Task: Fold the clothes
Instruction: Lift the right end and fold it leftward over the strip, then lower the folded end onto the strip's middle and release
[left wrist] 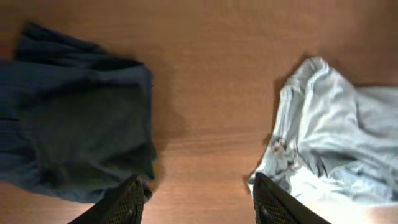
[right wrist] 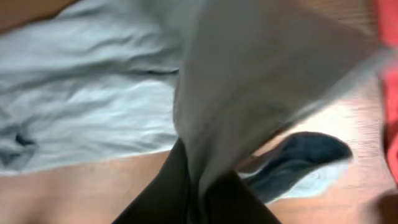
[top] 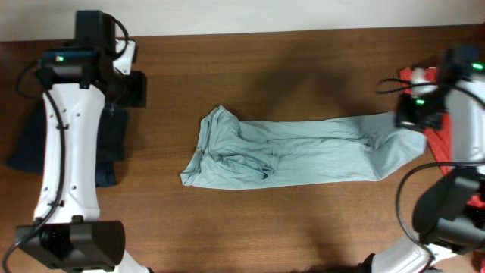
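Fingers [right wrist: 163,198] of the right gripper [right wrist: 200,186] are pinched tight on 1 leg end of the pale blue-grey cotton trousers [top: 303,152], holding it up off the brown wooden table [top: 303,68] just beside a red cloth [right wrist: 388,93]. Rest of the trousers lies stretched across the middle of the table, waistband bunched toward the left. Further over, the left gripper [left wrist: 198,202] hangs with its 2 fingers spread wide and nothing between them, above bare wood between that waistband and a crumpled dark navy fabric garment [left wrist: 74,124].

Brown wood-grain table [top: 303,227] w/ a white strip [top: 303,14] along its far edge, overhead view.
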### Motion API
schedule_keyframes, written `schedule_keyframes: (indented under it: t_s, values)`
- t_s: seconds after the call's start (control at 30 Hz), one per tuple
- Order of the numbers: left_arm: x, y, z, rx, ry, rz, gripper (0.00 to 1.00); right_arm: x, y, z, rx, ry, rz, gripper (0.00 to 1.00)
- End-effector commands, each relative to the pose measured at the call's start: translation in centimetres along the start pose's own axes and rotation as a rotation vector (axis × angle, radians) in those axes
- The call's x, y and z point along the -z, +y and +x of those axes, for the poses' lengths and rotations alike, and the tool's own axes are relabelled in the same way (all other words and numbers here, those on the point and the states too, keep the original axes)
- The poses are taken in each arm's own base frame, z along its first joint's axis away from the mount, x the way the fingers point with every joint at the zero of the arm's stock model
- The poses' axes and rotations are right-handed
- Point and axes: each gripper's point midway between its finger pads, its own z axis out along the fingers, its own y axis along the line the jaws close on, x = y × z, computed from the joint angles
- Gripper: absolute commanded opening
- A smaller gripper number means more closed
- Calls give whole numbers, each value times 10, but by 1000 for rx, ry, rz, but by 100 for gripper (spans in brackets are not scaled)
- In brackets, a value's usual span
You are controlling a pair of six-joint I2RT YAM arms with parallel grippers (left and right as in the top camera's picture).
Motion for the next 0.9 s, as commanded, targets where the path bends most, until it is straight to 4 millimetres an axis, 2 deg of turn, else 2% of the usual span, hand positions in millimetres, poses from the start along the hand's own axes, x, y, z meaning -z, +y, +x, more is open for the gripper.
schedule_keyframes:
  t_s: [0.0,0.17,0.4,0.57,0.73,0.87]
  values:
    - [25,22,-15,78,-86,-32,57,11,42,1,83,-21,68,4]
    - [42,40,-23,118,-138,-43,57,4,121,13,228,-25,66,4]
    - [44,40,-23,126,-141,-27,57,-1,234,41,426,-107,-1,4]
    - [44,40,-23,126,-141,-27,57,1,302,65,536,-175,-84,4]
    - [44,40,-23,125,-141,-27,57,2,343,82,582,-204,-165,4]
    - [44,40,-22,125,-138,-26,57,-5,360,83,580,-215,-206,4]
